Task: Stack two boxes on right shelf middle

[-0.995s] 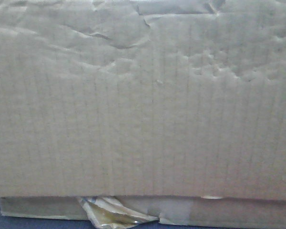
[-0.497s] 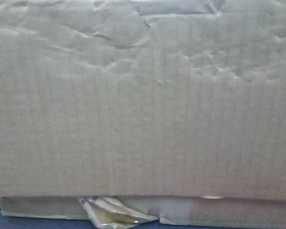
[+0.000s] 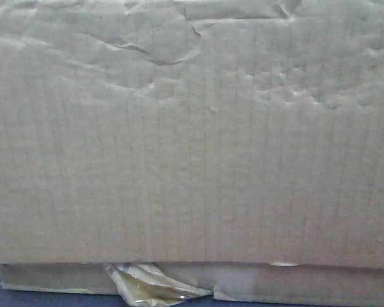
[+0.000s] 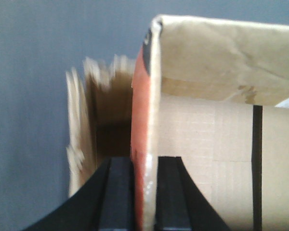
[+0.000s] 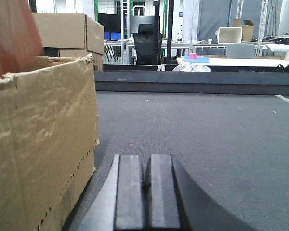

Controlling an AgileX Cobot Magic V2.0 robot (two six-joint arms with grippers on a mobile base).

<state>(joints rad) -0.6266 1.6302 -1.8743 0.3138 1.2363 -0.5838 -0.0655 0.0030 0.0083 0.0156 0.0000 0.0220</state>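
Observation:
A tan cardboard box (image 3: pixel 192 160) with a creased, dented face fills the front view, with torn yellowish tape (image 3: pixel 147 288) at its lower edge. In the left wrist view my left gripper (image 4: pixel 143 192) is shut on an upright flap (image 4: pixel 143 120) of the box. One black finger (image 4: pixel 116 192) is inside the opening and the other is against the outer wall (image 4: pixel 207 154). My right gripper (image 5: pixel 144 192) is shut and empty, low over grey carpet, just right of a box's torn side (image 5: pixel 38 144). The shelf is out of view.
Grey carpet (image 5: pixel 207 125) stretches ahead of the right gripper to a dark low bar (image 5: pixel 192 79). More cartons (image 5: pixel 62 31) stand at the back left. A black chair (image 5: pixel 144 41), racks and tables are far behind.
The box face in the front view has crept very slightly; otherwise nothing visibly changed.

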